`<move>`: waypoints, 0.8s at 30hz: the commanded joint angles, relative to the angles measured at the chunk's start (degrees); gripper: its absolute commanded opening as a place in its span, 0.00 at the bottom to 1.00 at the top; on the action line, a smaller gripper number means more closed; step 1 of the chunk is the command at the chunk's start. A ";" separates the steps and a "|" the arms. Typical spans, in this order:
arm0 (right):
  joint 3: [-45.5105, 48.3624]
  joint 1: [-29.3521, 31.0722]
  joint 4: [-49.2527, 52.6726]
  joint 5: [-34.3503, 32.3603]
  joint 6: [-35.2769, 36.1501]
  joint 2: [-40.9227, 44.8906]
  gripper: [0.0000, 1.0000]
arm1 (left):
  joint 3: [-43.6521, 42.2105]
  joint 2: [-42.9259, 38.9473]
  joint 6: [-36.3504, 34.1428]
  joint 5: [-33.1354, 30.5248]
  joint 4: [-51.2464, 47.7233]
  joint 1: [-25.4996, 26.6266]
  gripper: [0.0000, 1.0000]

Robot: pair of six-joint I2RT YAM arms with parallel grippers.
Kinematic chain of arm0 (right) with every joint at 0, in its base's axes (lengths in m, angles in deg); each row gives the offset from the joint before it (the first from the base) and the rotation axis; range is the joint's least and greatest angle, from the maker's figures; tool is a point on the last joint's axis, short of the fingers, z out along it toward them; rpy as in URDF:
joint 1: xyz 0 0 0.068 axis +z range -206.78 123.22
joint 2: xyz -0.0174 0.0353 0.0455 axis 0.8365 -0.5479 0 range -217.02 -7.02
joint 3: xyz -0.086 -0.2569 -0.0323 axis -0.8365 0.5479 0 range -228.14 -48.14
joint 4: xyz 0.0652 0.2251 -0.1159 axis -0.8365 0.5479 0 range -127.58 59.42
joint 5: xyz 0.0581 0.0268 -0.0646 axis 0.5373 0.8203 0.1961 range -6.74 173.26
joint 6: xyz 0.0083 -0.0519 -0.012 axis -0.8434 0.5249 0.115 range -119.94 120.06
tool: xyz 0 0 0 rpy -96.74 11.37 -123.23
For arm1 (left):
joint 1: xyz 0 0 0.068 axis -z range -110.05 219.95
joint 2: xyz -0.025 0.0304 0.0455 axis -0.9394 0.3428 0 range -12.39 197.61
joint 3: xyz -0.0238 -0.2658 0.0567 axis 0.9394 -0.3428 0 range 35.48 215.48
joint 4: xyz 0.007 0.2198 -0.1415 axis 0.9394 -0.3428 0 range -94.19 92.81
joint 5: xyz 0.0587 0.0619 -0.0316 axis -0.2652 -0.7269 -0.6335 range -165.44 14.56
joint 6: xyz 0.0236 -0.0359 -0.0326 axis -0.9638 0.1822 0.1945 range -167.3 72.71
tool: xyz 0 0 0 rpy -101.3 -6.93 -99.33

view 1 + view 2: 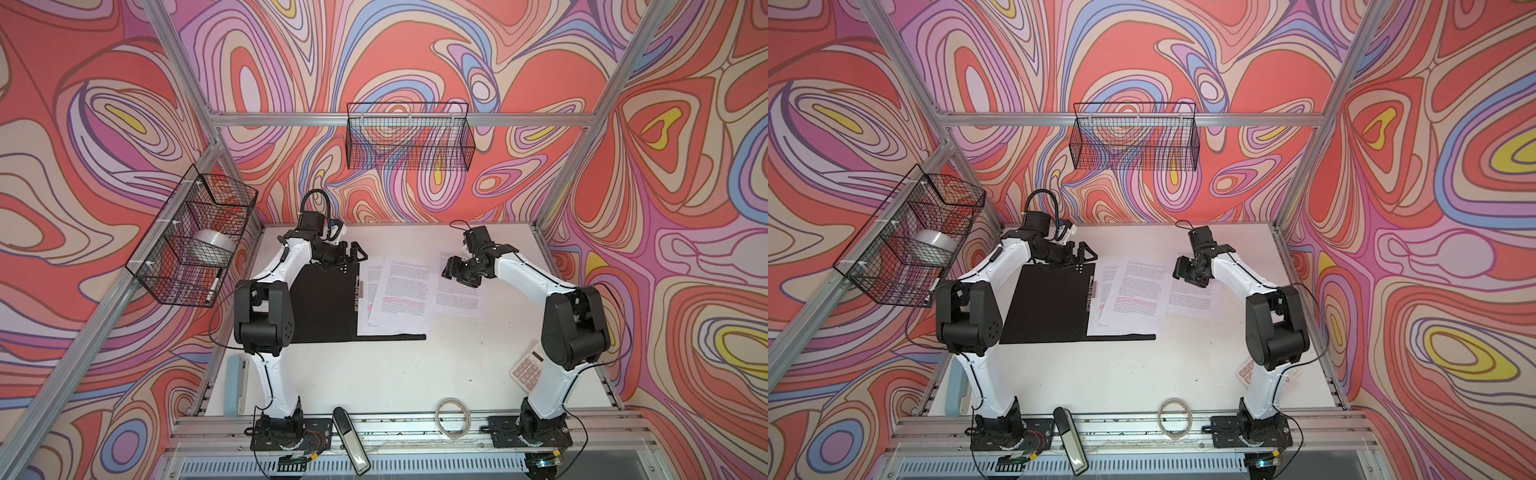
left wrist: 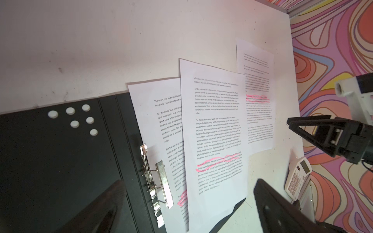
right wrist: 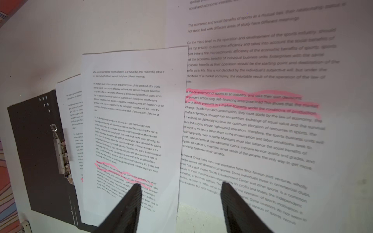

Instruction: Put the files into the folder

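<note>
Under the right gripper (image 3: 180,184), print on the nearest sheet (image 3: 262,131) was blurred and cut off. Ahead of the left gripper (image 2: 189,181), files (image 2: 212,131) hid most of one flap of the folder (image 2: 60,161).

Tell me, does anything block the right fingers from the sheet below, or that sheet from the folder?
Nothing blocks the right fingers from the right sheet. Toward the folder, the middle sheet overlaps its edge.

Files (image 1: 401,291): three sheets counted, each with one pink-marked passage. Folder (image 1: 324,307): one. Metal clip (image 2: 159,175): one. White dots (image 2: 70,111) on folder's inside: six. Calculator (image 1: 525,368): one. Wire baskets (image 1: 409,137): two. Tape roll (image 1: 210,245): one. Marker (image 1: 212,286): one. Arms (image 1: 286,266): two. Grey-blue case (image 1: 236,384) at desk's (image 1: 395,374) left edge: one.
</note>
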 commanded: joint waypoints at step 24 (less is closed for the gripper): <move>-22.97 -1.47 2.08 9.77 6.04 -25.99 0.66 | -5.29 3.71 2.19 -1.78 -1.00 -2.06 1.00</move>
